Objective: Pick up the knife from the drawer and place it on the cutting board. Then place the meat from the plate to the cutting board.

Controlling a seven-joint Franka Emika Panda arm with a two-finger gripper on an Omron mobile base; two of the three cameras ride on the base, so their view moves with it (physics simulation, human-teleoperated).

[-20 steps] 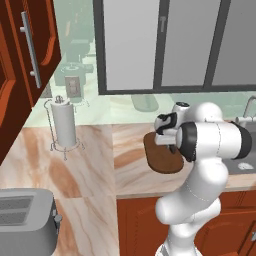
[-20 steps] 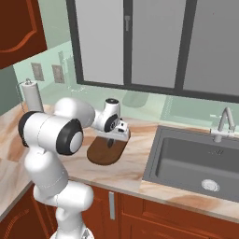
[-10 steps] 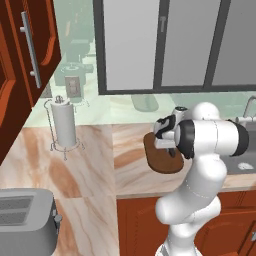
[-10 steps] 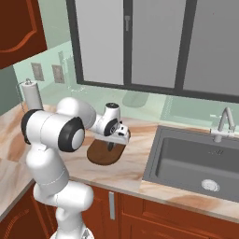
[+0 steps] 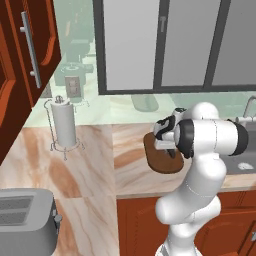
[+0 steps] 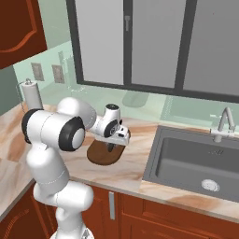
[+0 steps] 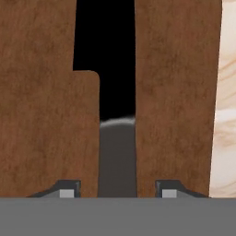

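Observation:
The dark brown cutting board [image 5: 159,160] [image 6: 103,155] lies on the marble counter left of the sink. My gripper [image 5: 169,148] [image 6: 112,143] points down right over it. In the hand view the board [image 7: 46,115] is very close, and the black knife [image 7: 117,69] lies along it, handle toward me, between my fingertips. The gripper [image 7: 117,191] is open, with board showing between each fingertip [image 7: 68,190] and the knife. The drawer, plate and meat are out of view.
A paper towel holder [image 5: 64,125] [image 6: 31,93] stands at the back left of the counter. A grey toaster [image 5: 25,222] sits at the near left. The sink [image 6: 200,158] with its faucet [image 6: 224,123] is to the right. A wall cabinet [image 5: 30,45] hangs at upper left.
The hand has sunk slightly toward the cutting board and stays over it. The base and the scene have not shifted.

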